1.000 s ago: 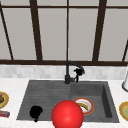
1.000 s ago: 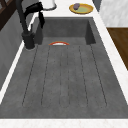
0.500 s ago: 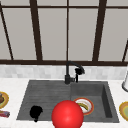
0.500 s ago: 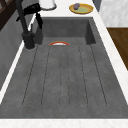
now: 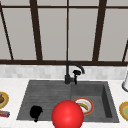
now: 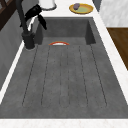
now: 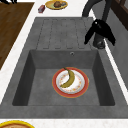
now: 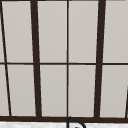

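Observation:
A black left hand point(image 5: 36, 112) shows at the lower left of the front view, out over the floor in front of the counter. In the right side view a hand point(image 7: 7, 1) pokes in at the top left corner, out over the wooden floor and away from the counter. A big red ball point(image 5: 67, 114) fills the bottom middle of the front view and covers part of the red-rimmed plate point(image 7: 70, 82) in the basin. A banana point(image 7: 69, 78) lies on that plate.
A black faucet point(image 5: 71, 72) stands behind the sink. Left of the sink are a yellow plate with brown food point(image 7: 56, 4) and a small red item point(image 7: 41, 9). To the right stand another yellow plate point(image 6: 81, 8) and a white container point(image 5: 125, 83).

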Robot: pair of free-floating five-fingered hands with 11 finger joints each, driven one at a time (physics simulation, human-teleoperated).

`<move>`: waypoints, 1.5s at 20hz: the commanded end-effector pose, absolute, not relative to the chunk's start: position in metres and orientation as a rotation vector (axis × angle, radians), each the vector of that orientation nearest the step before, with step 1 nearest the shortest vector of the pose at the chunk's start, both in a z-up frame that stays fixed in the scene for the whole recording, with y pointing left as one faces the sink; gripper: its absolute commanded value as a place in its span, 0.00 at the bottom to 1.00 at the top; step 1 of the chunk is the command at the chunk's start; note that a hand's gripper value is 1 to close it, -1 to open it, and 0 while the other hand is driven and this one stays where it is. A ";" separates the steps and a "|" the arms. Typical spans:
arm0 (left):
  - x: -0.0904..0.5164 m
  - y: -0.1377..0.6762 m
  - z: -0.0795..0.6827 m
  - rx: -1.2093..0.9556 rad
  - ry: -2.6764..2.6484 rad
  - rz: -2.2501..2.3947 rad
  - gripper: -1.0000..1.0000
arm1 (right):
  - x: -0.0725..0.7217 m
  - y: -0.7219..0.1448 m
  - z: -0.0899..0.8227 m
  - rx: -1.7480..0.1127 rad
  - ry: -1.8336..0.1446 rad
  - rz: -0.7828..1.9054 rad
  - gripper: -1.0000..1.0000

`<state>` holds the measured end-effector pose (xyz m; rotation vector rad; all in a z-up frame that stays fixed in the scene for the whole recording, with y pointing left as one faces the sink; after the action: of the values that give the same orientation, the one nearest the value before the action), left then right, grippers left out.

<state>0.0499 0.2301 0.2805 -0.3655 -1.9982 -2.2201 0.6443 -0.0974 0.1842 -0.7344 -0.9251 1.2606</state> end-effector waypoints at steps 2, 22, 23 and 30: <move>0.050 0.230 0.281 -0.365 -1.998 -2.220 0.50 | 0.646 -0.090 0.180 -0.646 -0.789 1.280 1.00; 0.050 0.230 0.281 -0.365 -1.998 -2.220 0.50 | 0.642 -0.092 0.180 -0.809 -0.757 1.272 0.00; 0.050 0.230 0.281 -0.365 -1.998 -2.220 0.50 | 0.644 -0.095 0.189 -0.801 -0.759 1.241 0.00; 0.050 0.230 0.281 -0.365 -1.998 -2.220 0.50 | 0.645 -0.105 0.195 -0.851 -0.678 1.346 0.00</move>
<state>0.0499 0.2301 0.2805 -0.3655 -1.9982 -2.2201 0.6470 -0.1037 0.1956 -0.8321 -0.7880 1.2488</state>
